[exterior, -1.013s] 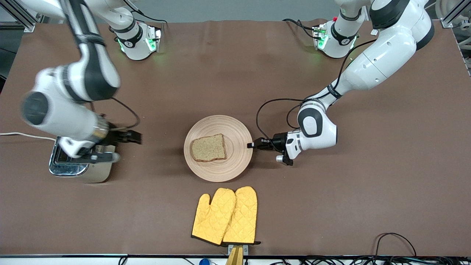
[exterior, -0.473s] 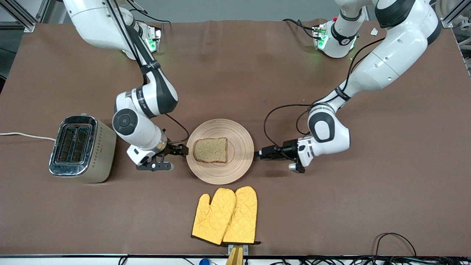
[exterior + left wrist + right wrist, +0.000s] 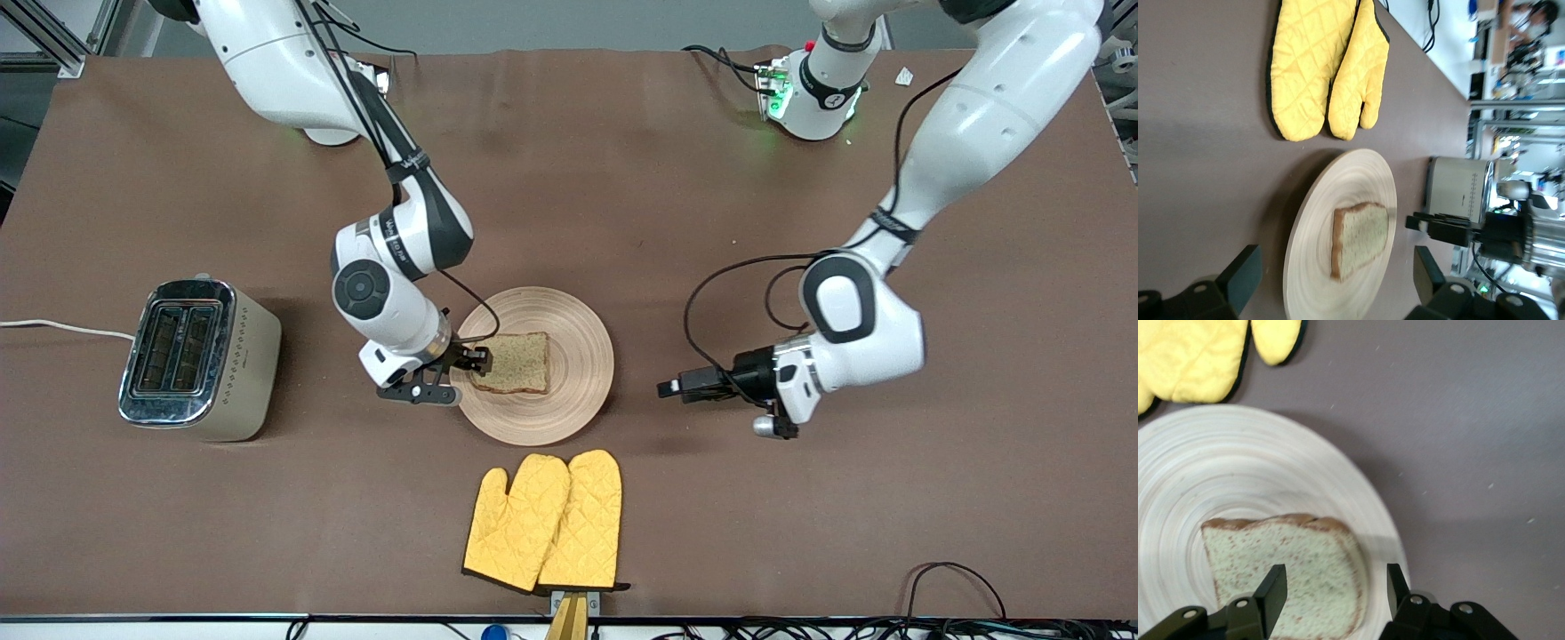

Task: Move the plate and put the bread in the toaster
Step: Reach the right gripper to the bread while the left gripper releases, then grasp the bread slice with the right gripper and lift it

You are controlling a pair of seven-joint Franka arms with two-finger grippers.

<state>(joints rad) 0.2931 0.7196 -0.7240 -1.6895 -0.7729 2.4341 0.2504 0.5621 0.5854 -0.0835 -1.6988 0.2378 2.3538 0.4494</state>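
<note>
The round light-wood plate (image 3: 580, 356) lies mid-table with the slice of brown bread (image 3: 514, 363) on it. My right gripper (image 3: 473, 359) is open and low over the bread's edge toward the toaster; in the right wrist view its fingers (image 3: 1275, 590) stand either side of the bread's (image 3: 1285, 573) crust corner above the plate (image 3: 1271, 467). My left gripper (image 3: 669, 389) is open and empty, raised over bare table beside the plate toward the left arm's end. The left wrist view shows the plate (image 3: 1338, 193) and bread (image 3: 1361, 237). The cream toaster (image 3: 197, 356) stands toward the right arm's end, slots empty.
Two yellow oven mitts (image 3: 547, 520) lie nearer the front camera than the plate, close to the table's front edge. The toaster's white cord (image 3: 53, 327) runs off the right arm's end. Black cables loop from both wrists.
My right arm swung from over the toaster to the bread on the plate. My left gripper drew back from the plate's rim toward the left arm's end. The plate shifted slightly.
</note>
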